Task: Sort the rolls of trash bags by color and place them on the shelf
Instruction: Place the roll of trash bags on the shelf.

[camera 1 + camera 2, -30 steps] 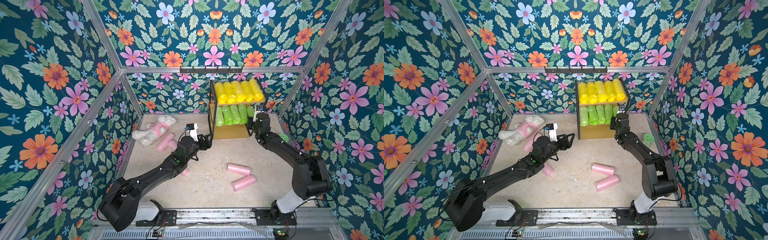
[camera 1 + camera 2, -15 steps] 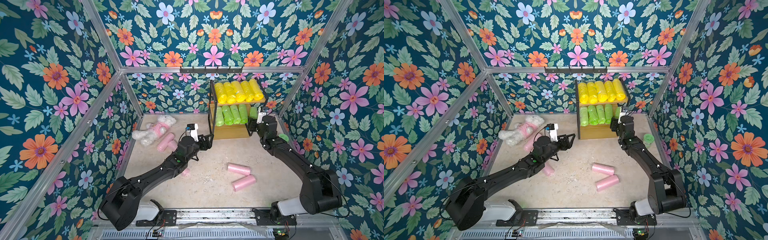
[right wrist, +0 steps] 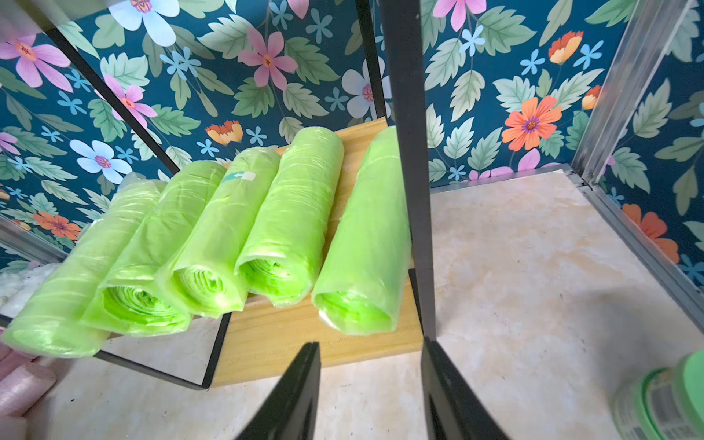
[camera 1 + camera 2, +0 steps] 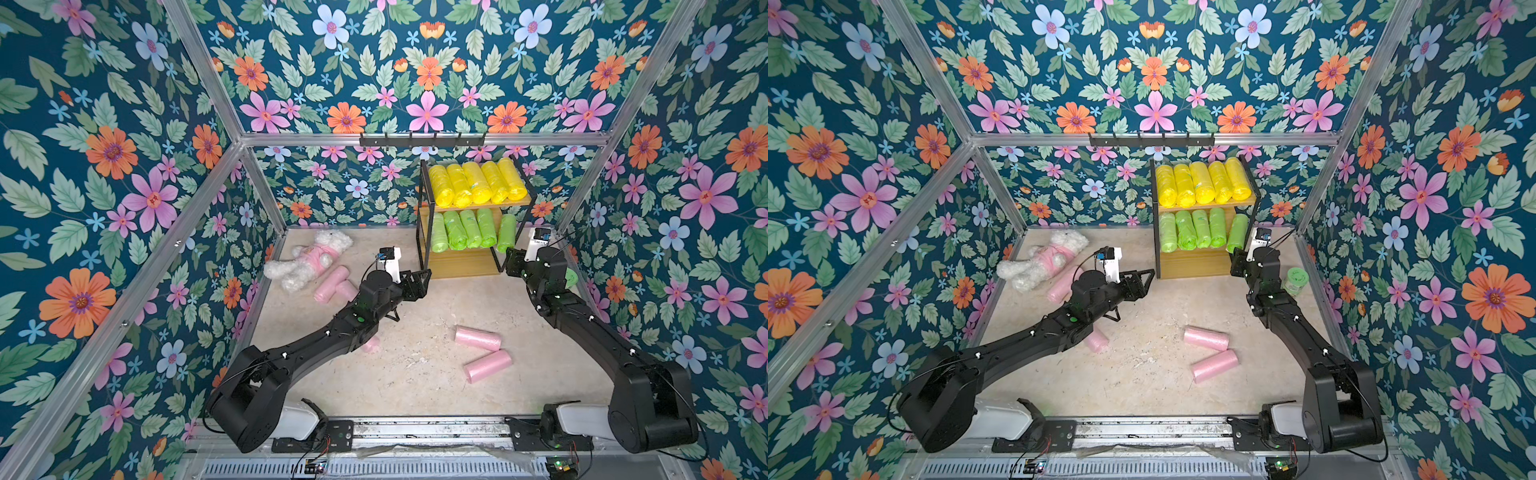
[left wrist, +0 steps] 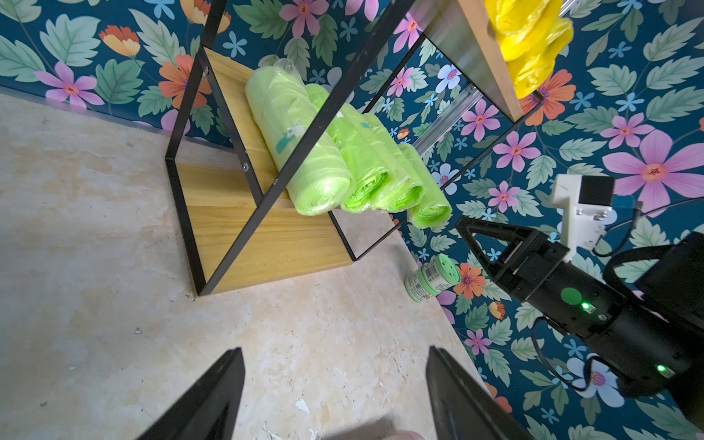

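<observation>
Mottled beige stone-look floor bears crinkly cylindrical pink rolls.

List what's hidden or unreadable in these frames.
Pink roll: both top views, mostly under the left arm.
Pink rolls beside the plush toy: top view, near ends behind the left arm.
Green-lidded jar: right wrist view, cut off by the frame edge.
Sticker on a green roll: right wrist view, print too small.

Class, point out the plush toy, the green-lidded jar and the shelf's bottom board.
plush toy (image 4: 318, 257), in a top view, pink shirt
jar (image 5: 426, 282), left wrist view, label
bottom board (image 4: 461, 263), in a top view, bare wood
</observation>
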Controlling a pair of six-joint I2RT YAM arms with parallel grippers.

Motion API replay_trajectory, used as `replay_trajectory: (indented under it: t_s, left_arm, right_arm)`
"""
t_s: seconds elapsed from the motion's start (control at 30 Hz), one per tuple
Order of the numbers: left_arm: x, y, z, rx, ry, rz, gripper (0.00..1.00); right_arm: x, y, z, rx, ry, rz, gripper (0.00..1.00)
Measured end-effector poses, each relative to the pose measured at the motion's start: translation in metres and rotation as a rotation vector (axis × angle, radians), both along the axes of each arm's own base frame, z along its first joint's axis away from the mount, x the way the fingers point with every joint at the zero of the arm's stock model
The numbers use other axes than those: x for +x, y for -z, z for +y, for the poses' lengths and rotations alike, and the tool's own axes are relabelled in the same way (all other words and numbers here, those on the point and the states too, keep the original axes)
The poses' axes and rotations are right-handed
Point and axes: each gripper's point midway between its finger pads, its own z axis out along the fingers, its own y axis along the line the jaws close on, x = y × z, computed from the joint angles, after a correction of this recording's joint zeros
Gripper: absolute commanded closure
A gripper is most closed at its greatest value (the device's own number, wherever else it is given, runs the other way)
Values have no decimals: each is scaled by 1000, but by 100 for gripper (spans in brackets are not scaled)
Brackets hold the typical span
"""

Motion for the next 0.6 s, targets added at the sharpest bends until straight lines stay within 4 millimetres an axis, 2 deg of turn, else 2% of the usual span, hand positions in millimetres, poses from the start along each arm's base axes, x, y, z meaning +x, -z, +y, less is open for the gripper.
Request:
replay_trajectory:
  t_s: [0.2, 0.3, 0.6]
  left_arm:
    - [-2, -2, -1, -7, 11, -1, 20]
    - [-2, -3, -1, -8, 11, -2, 20]
    - [-2, -3, -1, -7, 11, -1, 20]
  right_arm:
    - [17, 1, -14, 51, 29, -9, 54]
    - [23, -2, -15, 66, 19, -21, 54]
    - [30, -4, -20, 101, 7, -32, 57]
